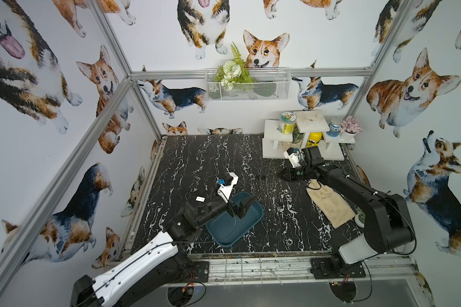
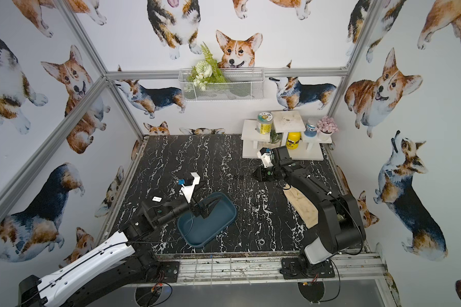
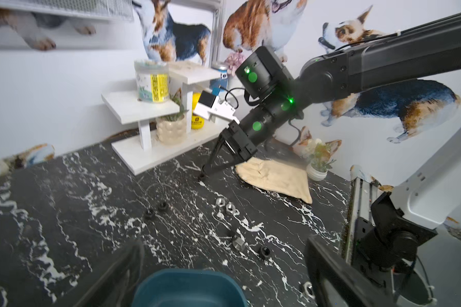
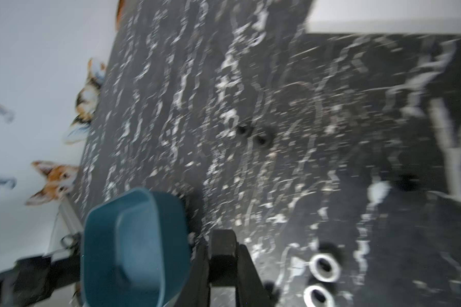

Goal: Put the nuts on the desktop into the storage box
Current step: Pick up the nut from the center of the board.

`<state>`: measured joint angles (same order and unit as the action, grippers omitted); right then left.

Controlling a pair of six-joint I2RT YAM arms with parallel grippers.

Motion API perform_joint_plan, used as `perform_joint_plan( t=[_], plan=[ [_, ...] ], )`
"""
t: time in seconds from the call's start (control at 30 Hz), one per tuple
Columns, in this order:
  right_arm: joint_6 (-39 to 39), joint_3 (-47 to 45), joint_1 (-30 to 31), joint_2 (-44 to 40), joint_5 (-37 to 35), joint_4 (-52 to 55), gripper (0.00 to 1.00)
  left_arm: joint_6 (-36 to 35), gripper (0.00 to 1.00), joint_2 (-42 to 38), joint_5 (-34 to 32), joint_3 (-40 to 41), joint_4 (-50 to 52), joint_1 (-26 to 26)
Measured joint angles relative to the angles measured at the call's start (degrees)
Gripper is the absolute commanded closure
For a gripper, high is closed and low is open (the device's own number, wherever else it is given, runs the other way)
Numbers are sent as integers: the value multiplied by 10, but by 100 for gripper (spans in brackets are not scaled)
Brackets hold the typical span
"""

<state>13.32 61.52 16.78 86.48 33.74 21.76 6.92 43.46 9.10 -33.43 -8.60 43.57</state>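
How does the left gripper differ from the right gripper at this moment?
The left gripper is open; the right gripper is shut. The left gripper hangs over the storage box; the right gripper points down close to the desktop, near the white shelf. Both are black, with pointed fingers.

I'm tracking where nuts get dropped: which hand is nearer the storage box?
Left. The left hand hangs open over the storage box; the right hand, shut, is far off near the white shelf.
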Motion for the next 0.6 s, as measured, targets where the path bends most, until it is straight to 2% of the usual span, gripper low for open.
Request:
perform_joint_plan(
  t=[0.17,0.3,0.6],
  plan=[
    [0,9,77,-12,62,49,86,-91,0,-5,-2,-3,5,0],
    [16,3,121,-28,101,54,86,-136,0,15,15,-19,42,0],
    [97,-42,156,-71,170,-2,88,-209,2,60,68,-57,134,1]
  ],
)
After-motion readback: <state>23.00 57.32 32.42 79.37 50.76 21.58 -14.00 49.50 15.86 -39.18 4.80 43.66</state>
